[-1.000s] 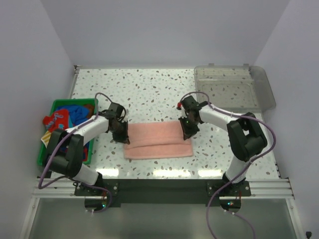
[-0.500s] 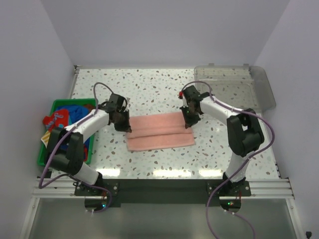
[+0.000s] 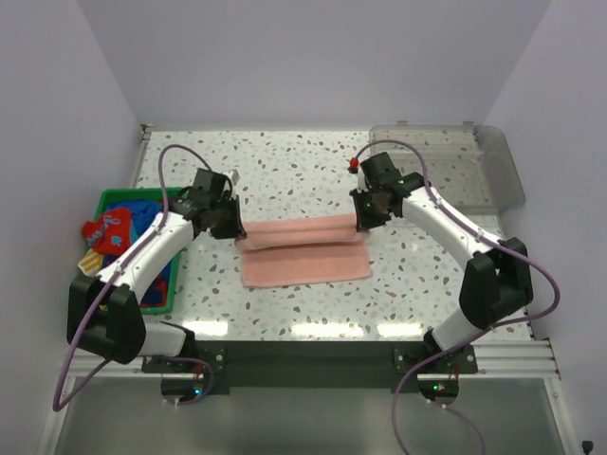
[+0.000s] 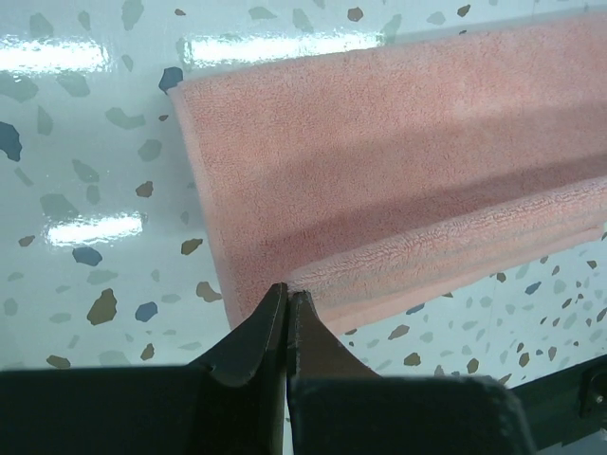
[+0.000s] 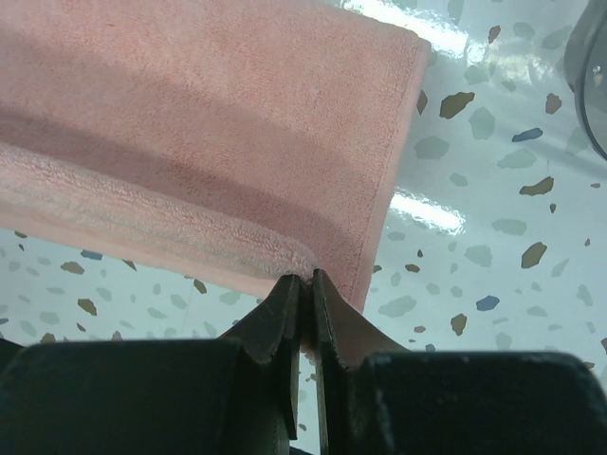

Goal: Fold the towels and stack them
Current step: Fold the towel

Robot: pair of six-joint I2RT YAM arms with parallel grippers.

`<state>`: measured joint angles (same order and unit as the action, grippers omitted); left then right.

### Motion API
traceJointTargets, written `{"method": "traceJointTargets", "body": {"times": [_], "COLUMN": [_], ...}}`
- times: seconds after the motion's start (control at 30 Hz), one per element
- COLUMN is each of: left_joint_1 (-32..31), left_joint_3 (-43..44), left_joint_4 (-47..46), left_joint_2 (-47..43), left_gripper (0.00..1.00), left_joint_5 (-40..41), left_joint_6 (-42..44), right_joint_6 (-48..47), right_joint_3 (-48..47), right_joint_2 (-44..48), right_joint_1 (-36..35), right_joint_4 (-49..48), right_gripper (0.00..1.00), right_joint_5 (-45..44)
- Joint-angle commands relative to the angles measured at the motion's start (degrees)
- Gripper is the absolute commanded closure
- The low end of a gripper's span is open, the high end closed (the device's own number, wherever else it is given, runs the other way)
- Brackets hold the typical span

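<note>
The salmon pink towel (image 3: 303, 261) lies mid-frame in the top view, long axis left to right, its lower part flat on the table (image 3: 285, 171). The left gripper (image 3: 229, 225) and right gripper (image 3: 364, 215) each pinch tight one end of its raised upper long edge. From both jaws the flat cloth lies toward the frame's bottom, so the fold probably goes that way, arms equally near.

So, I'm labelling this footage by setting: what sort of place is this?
Likely a lab robot cell, not a home: bare white walls box in a speckled table, with two arms bolted to its metal rail.
</note>
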<state>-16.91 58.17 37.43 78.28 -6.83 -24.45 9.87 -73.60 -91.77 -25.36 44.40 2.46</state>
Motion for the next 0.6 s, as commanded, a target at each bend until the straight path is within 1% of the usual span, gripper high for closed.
{"method": "traceJointTargets", "body": {"times": [0.0, 0.23, 0.3, 0.43, 0.57], "left_joint_1": [1.6, 1.6, 1.5, 1.3, 1.0], "left_joint_3": [0.2, -5.0, -6.4, -9.7, -11.2], "left_joint_4": [6.3, 3.4, 2.0, 0.2, -1.8], "left_joint_2": [-3.3, -2.5, -2.1, -0.1, 2.2], "left_gripper": [1.0, 1.0, 1.0, 1.0, 1.0], "left_joint_5": [8.1, 7.1, 5.5, 4.7, 4.4], "left_joint_6": [2.0, 1.6, 1.5, 1.3, 1.2], "right_joint_6": [-1.2, 0.0, 0.2, 0.6, 0.7], "right_joint_3": [1.4, 5.2, 6.4, 8.8, 10.1], "right_joint_2": [3.6, 4.0, 3.6, 1.7, -0.4], "right_joint_1": [2.0, 2.0, 2.0, 2.0, 2.0], "right_joint_4": [6.7, 5.1, 4.6, 3.2, 1.3], "right_gripper": [1.0, 1.0, 1.0, 1.0, 1.0], "right_joint_5": [-9.2, -7.4, -7.3, -6.4, -6.1]}}
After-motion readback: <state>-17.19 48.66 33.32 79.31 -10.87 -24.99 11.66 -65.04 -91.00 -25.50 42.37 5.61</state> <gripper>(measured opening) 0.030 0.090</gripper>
